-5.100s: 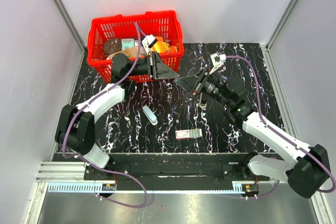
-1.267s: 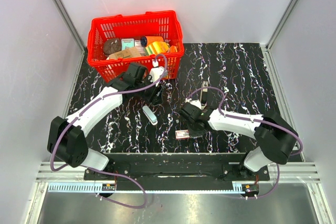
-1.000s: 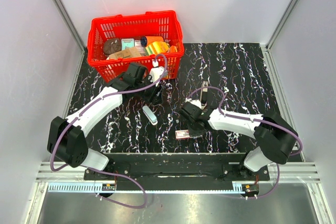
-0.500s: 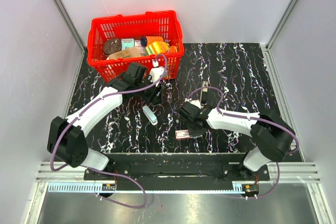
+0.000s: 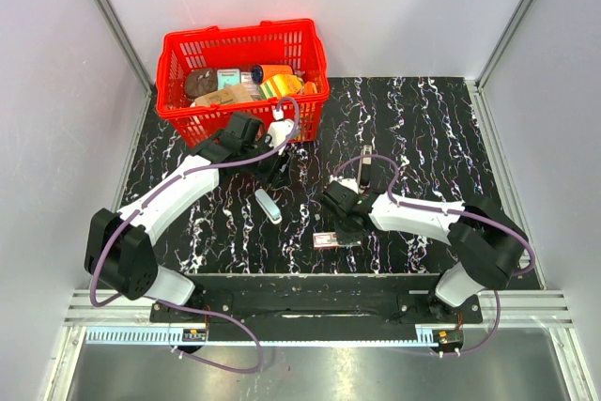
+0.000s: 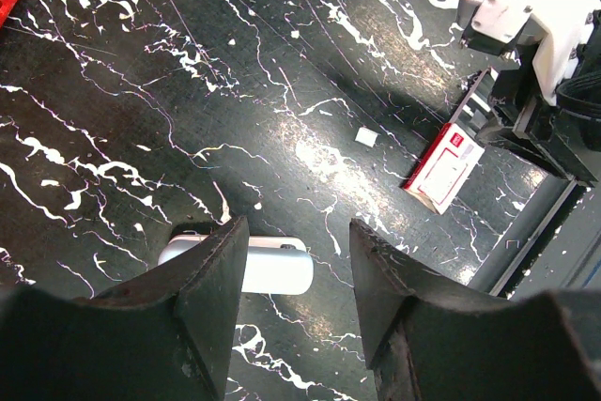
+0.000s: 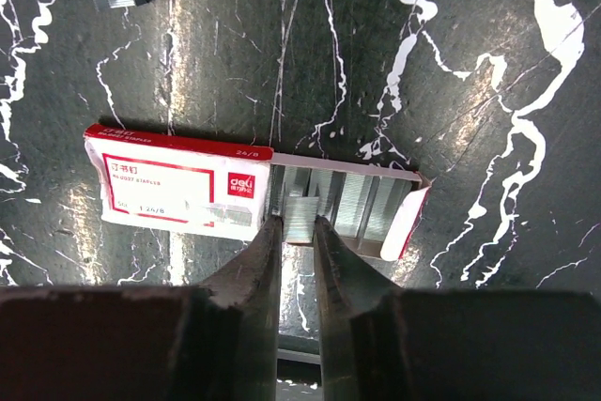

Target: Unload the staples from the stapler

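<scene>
Since the staple box (image 7: 174, 190) lies open at near centre, evidently to receive them, the right gripper (image 7: 296, 221) pinches a staple strip (image 7: 299, 206), while the left gripper (image 6: 296, 241) hangs parted over the white stapler (image 6: 277, 271).

Black marbled table (image 5: 441, 129) with red basket (image 5: 235, 31), stapler (image 5: 268, 206), staple box (image 5: 329, 239)

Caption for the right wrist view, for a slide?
Right gripper pinches a staple strip in the open staple box.
</scene>
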Tool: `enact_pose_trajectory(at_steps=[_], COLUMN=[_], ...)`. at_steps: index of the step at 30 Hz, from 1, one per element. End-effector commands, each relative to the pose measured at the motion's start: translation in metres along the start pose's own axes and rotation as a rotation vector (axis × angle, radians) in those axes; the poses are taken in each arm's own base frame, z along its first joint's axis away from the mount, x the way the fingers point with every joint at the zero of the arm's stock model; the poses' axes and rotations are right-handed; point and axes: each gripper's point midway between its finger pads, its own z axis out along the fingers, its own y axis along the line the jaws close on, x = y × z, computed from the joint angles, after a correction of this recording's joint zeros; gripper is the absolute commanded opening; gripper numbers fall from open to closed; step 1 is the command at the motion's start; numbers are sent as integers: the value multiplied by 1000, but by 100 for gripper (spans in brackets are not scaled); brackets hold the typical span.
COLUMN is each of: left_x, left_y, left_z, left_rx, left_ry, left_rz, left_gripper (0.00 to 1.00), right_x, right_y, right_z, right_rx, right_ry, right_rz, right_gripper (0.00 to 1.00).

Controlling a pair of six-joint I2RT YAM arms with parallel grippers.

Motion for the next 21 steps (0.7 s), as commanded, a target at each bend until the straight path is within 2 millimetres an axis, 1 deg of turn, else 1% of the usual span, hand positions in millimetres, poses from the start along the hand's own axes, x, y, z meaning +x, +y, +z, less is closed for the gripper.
enact_pose_trajectory(at_steps=[1, 8, 12, 14, 17, 21], left_x=[-11, -11, -11, -10, -10, -11], left_y=[-4, -5, -7, -7, -8, -8], left_z=[-9, -9, -9, -8, -8, -7], left_rx=[0, -4, 1, 2, 4, 5], left_ry=[-47, -45, -46, -43, -43, -43], left_rz=[39, 43, 48, 47, 48, 49], left_gripper=[51, 51, 51, 51, 51, 51], right_x=[-19, -19, -17, -21, -31, -46], right_y=[12, 12, 11, 13, 17, 23], right_z=[-9, -12, -13, -18, -32, -50], right_rx=[-42, -50, -47, -58, -78, -111], right_ry=[-47, -48, -45, -57, -90, -134], right_rz=[0, -6, -3, -1, 0, 6], right_gripper=[25, 33, 33, 33, 33, 27])
